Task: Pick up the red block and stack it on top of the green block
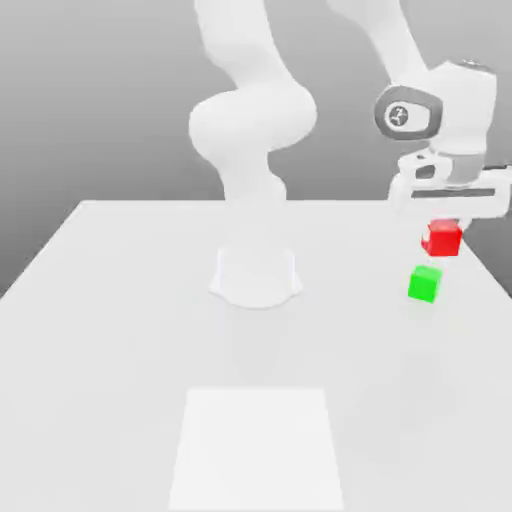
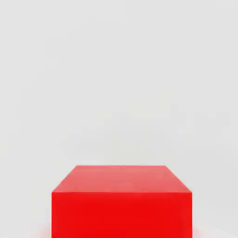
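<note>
- The tool is closed on the red block and carries it in the air, clear of the worktop.
- Landmark: the green block. It sits on the worktop, untouched; in the exterior view the red block hangs just above it and slightly toward that view's right, the two apart.
- In the hand view the red block sits close under the camera with plain pale surface beyond it.
- Progress, as I judge it: the pick-up is done and the carry looks nearly finished. What is left is lining the red block squarely over the green block, lowering until the faces meet, letting go and lifting away.
- Edges: the green block stands close to the worktop's edge on the exterior view's right, so a nudge that way could push it off.
- Open room: nothing else lies near the green block. The arm's base stands well apart from it, toward the exterior view's left, and a pale square patch lies well apart, nearer the camera. A straight descent looks unobstructed.
</note>
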You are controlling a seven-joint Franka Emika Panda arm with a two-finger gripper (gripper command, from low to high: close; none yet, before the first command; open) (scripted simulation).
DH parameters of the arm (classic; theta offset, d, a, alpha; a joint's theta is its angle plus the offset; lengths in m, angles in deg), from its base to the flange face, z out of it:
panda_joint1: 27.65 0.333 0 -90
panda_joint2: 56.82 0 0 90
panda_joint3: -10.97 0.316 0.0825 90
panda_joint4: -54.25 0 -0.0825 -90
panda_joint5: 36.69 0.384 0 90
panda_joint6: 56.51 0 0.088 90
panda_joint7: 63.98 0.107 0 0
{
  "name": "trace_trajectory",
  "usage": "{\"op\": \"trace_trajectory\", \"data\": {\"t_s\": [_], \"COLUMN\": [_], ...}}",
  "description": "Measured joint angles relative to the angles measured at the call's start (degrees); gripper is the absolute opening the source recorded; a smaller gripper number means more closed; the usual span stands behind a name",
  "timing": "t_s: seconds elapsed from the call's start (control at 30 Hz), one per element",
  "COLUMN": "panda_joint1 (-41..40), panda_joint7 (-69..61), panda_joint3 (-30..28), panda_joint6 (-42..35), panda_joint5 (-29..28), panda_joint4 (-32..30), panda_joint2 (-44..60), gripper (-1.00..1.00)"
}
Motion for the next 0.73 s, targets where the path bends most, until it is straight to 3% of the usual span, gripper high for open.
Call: {"op": "trace_trajectory", "data": {"t_s": [0.23, 0.43, 0.57, 0.67, 0.7, 0.73], "panda_joint1": [-3.1, -8.0, -12.3, -14.0, -13.3, -13.2], "panda_joint7": [3.8, 8.6, 15.1, 23.5, 26.4, 26.4], "panda_joint3": [3.7, 6.9, 8.5, 6.4, 4.5, 4.5], "panda_joint6": [5.7, 11.2, 14.8, 17.1, 17.7, 17.7], "panda_joint5": [-3.7, -10.7, -20.2, -32.2, -36.3, -36.3], "panda_joint4": [0.1, -0.2, -0.4, -0.4, -0.3, -0.3], "panda_joint2": [5.3, 11.1, 15.7, 19.6, 20.8, 20.8], "gripper": [-1.0, -1.0, -1.0, -1.0, 1.0, 1.0]}}
